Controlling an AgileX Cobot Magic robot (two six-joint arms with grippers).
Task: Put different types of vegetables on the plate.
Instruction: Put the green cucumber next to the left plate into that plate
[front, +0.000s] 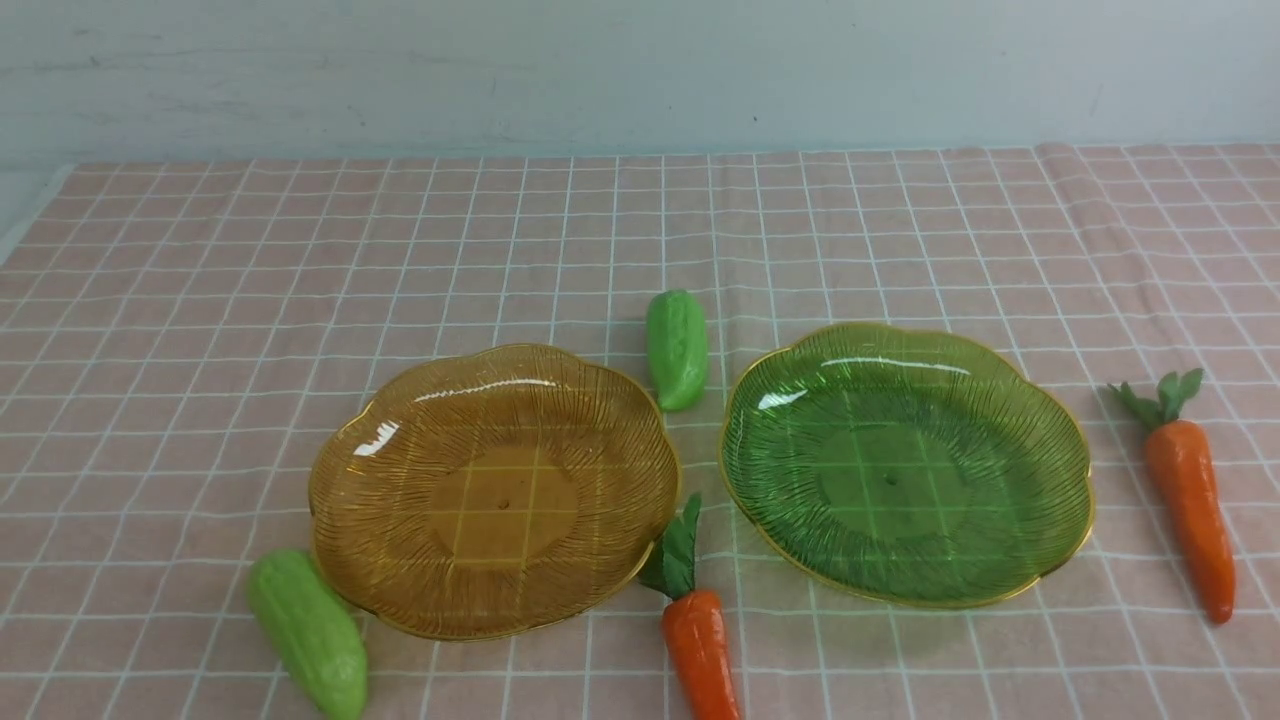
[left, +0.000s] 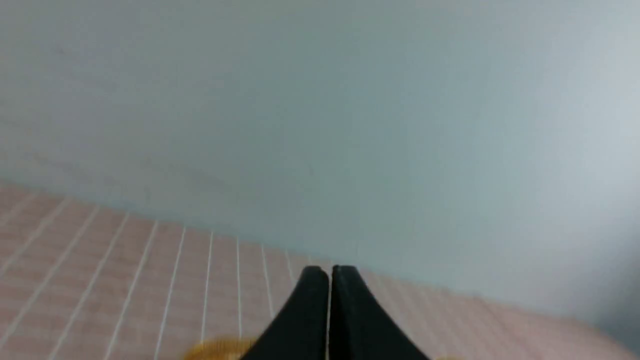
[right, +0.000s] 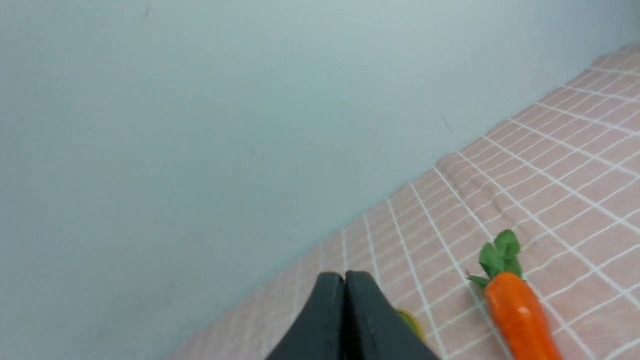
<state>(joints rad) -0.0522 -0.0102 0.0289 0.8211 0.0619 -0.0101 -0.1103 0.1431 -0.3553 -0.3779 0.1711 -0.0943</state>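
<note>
In the front view an amber plate (front: 400, 450) and a green plate (front: 1040, 450) lie side by side, both holding nothing. One light-green gourd (front: 677, 348) lies between their far rims, another (front: 308, 630) at the amber plate's near left. One carrot (front: 697, 640) lies between the plates at the front, another (front: 1188, 495) right of the green plate. Neither arm shows in the front view. My left gripper (left: 330, 272) is shut and empty, with a bit of the amber plate's rim (left: 220, 347) beside it. My right gripper (right: 344, 277) is shut and empty, the right carrot (right: 517, 312) beside it.
A pink checked cloth (front: 200, 300) covers the table up to a pale blue-grey wall (front: 640, 70) at the back. The cloth has a ridge-like fold at the far right (front: 1060, 160). A sliver of the green plate's rim (right: 412, 322) shows by the right fingers.
</note>
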